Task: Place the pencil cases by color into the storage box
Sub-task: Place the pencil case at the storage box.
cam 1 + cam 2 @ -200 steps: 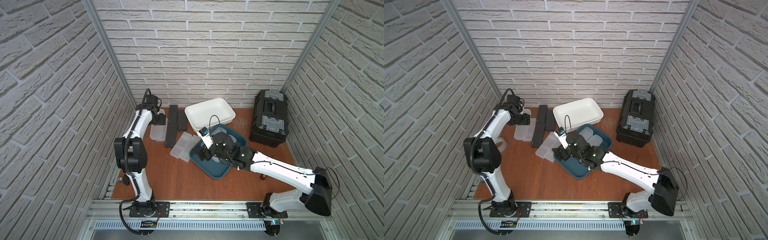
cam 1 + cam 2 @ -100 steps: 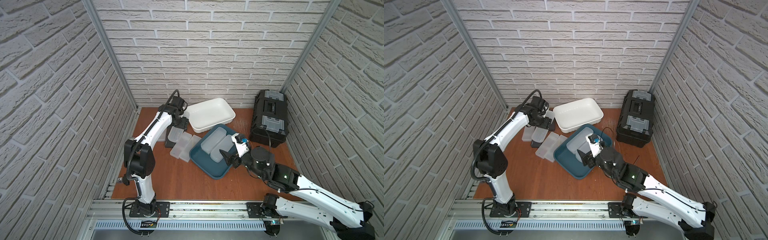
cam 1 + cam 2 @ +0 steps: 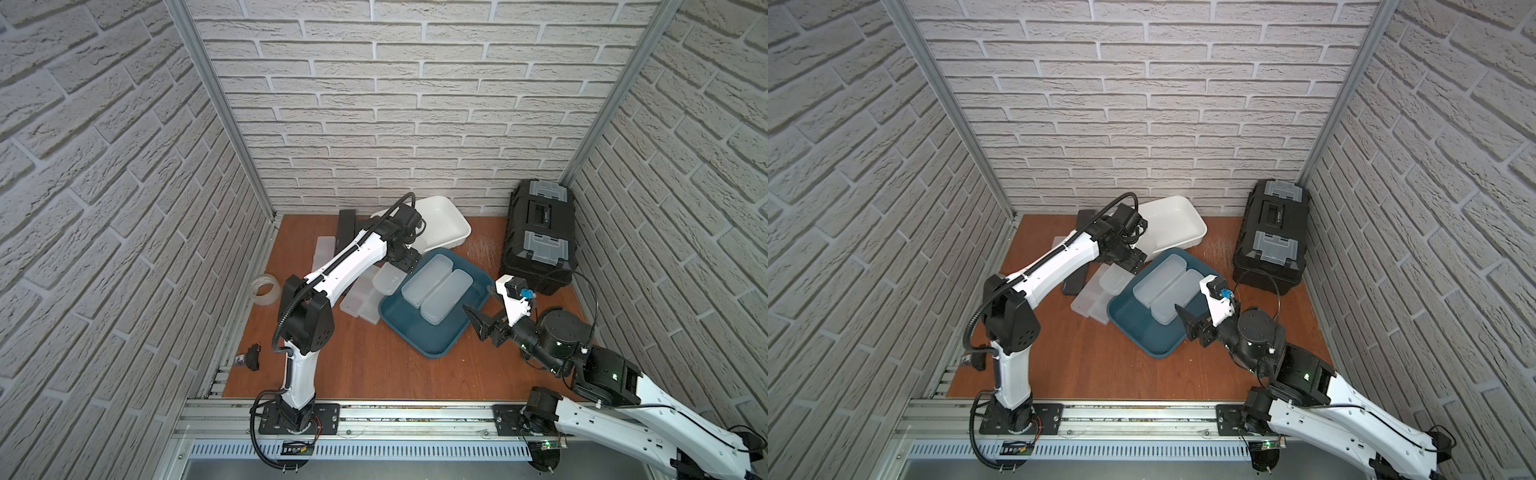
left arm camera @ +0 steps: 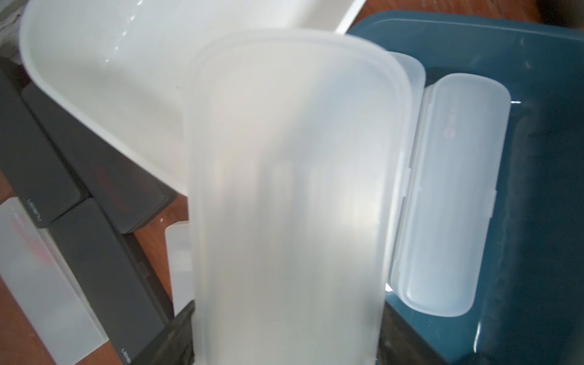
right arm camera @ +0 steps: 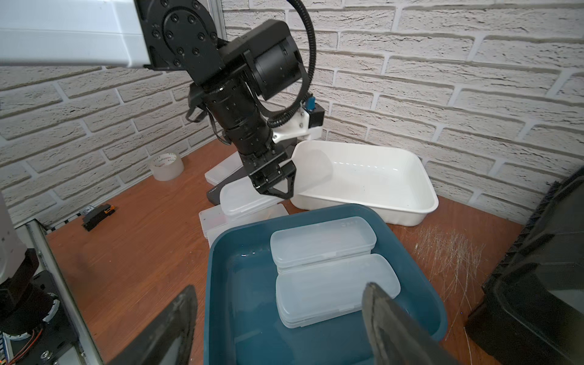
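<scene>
My left pincer point(image 5: 274, 186) is clamped across the middle of a frosted case point(image 4: 284, 189), carried low over the far left rim of the blue tray point(image 3: 415, 328), just beside the white tray point(image 3: 444, 226). My right pincer point(image 5: 279, 287) stands wide with nothing in it, hovering over the tray's near right side.

I judge the step in hand to be delivering a pale case. Two frosted cases point(image 3: 434, 289) already lie side by side in the blue tray, so that is where this one belongs. The white tray is bare, presumably meant for the black cases point(image 4: 94, 252), which lie on the bench point(image 3: 374, 365) beside it. More loose frosted cases point(image 3: 357, 301) sit stacked on the bench against the blue tray's left side.

The next move calls for carrying the held case inward past the rim and levelling it. It should be set on the open floor beside the pair, or flat on top of them (the free floor lies toward the near corner). Only then should the left pincer let go. My right pincer should keep out of that path.
</scene>
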You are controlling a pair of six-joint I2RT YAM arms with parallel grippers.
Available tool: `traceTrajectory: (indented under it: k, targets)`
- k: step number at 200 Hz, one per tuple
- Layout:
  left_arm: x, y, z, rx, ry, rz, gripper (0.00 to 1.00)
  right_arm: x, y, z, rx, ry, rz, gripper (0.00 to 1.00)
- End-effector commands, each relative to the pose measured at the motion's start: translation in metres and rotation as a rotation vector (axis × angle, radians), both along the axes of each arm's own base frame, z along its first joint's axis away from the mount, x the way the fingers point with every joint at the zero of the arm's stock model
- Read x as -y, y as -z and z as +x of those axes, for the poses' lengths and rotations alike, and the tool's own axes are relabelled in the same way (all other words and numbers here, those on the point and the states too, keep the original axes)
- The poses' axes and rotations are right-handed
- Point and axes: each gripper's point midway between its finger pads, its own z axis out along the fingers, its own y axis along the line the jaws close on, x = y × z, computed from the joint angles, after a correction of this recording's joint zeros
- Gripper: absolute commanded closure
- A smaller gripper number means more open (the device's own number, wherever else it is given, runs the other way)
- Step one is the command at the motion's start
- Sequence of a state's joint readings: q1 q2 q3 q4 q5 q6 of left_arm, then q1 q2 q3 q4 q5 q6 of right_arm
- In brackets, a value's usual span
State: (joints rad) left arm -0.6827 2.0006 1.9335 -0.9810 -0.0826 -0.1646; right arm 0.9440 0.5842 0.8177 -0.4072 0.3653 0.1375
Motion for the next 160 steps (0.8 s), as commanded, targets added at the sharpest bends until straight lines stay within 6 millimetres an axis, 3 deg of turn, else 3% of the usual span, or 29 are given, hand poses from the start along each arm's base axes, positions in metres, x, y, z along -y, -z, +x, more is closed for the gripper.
traceTrajectory:
  k: [1, 64, 160]
  targets:
    - [0.019, 0.007, -0.007, -0.012, 0.074, 0.03, 0.43, -0.011, 0.001, -0.001, -0.004, -0.029, -0.039, 0.18]
    - [0.061, 0.028, -0.014, -0.053, 0.208, 0.02, 0.43, -0.035, 0.005, -0.01, 0.032, -0.076, -0.117, 0.18]
    - [0.075, 0.05, -0.001, -0.077, 0.191, 0.013, 0.43, -0.09, 0.017, -0.029, 0.066, -0.197, -0.19, 0.18]
